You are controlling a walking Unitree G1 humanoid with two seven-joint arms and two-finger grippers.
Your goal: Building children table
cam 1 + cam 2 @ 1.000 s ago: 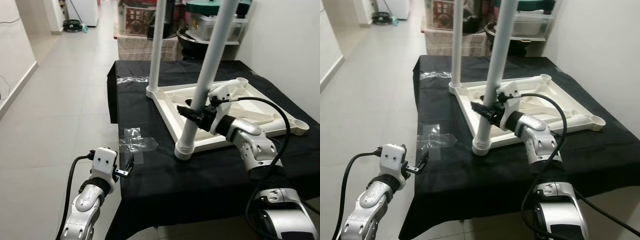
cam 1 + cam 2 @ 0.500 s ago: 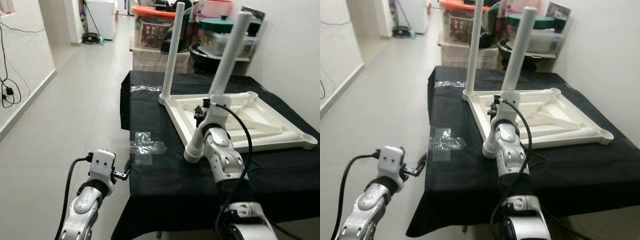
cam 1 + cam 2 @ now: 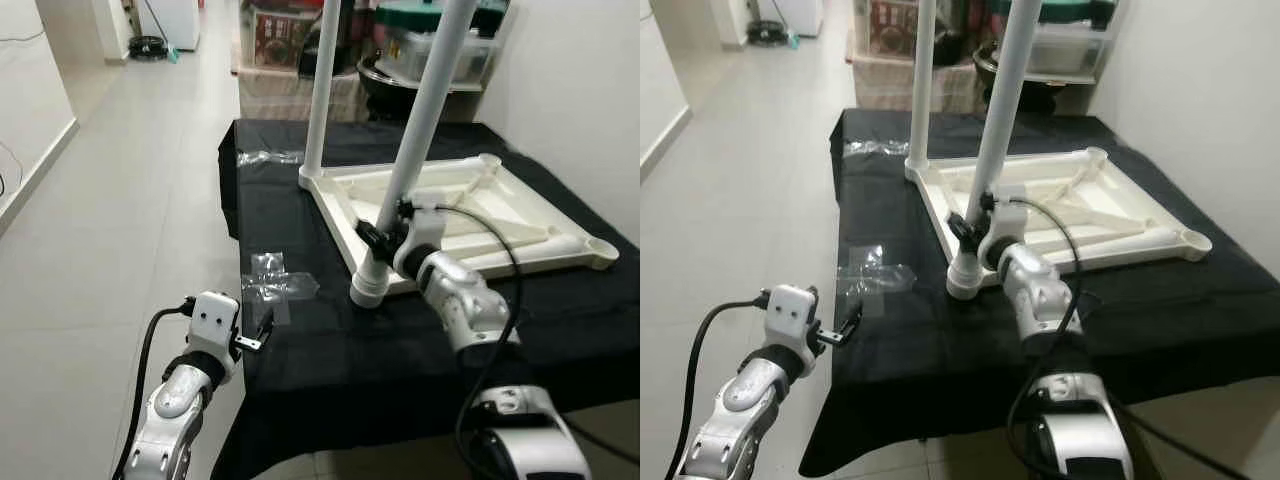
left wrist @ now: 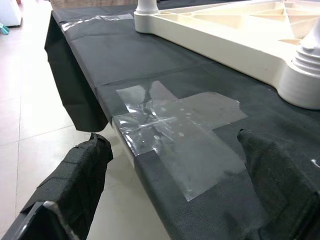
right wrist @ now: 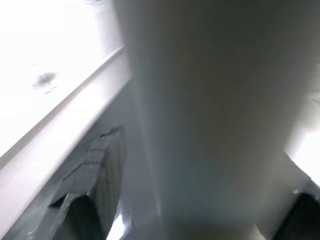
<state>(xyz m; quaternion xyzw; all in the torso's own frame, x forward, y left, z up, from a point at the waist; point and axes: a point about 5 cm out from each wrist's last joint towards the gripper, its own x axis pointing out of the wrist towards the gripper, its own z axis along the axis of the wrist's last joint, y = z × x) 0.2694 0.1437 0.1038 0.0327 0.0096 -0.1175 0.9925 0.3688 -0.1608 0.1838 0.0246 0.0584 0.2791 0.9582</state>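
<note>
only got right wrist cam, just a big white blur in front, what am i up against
observer: That is the near leg of the upturned white tabletop. The right gripper is at it low down, just above its corner socket.
operator: any other legs on yet
observer: One more, the far leg, stands in the next corner along the tabletop's left side. The two right-hand corners hold no leg.
operator: wheres the left arm
observer: The left gripper hovers with jaws open at the near left edge of the black cloth, beside a patch of clear tape.
</note>
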